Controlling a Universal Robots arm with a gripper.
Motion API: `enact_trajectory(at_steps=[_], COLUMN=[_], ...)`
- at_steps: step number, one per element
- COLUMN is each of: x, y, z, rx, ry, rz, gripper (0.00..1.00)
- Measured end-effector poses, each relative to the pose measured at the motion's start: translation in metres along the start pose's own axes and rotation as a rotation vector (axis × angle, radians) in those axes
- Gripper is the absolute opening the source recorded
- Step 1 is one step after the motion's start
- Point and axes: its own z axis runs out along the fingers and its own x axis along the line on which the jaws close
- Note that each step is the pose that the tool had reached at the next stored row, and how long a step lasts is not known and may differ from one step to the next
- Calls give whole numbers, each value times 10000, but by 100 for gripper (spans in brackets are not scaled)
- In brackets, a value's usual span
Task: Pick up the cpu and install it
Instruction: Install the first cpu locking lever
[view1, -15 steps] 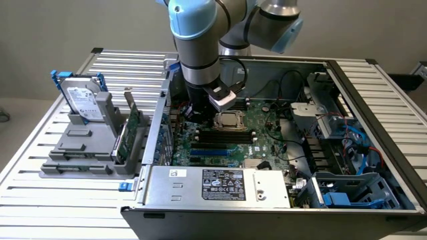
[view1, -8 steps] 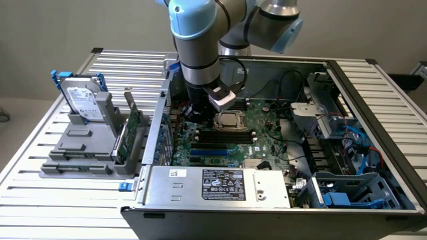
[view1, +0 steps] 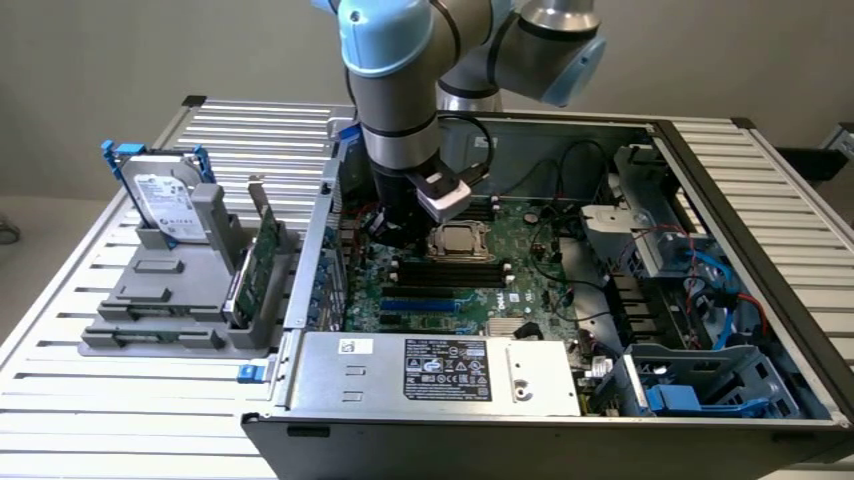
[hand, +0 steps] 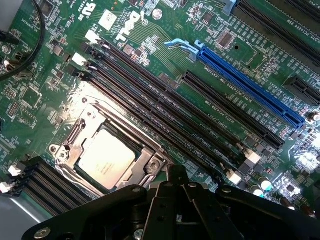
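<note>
Silvery-beige square cpu (hand: 106, 158) sits in its metal socket frame at my exterior view's centre, just beside my clenched, empty black gripper (hand: 176, 197).

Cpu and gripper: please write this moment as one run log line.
cpu: seated in motherboard socket | gripper: shut, holds nothing, above board beside socket | hard drive: in holder outside case

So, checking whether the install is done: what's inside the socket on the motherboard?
The cpu lies flat inside the socket, silvery top up, framed by the metal bracket. The contacts under it are covered. The shut gripper hangs just beside it, holding nothing.
</note>
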Motion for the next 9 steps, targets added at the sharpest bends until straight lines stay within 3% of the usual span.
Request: enact_trajectory(at_steps=[9], x=[2], y=[-3], z=[1], rx=[-8], ry=[0], rz=[22], gripper=[11])
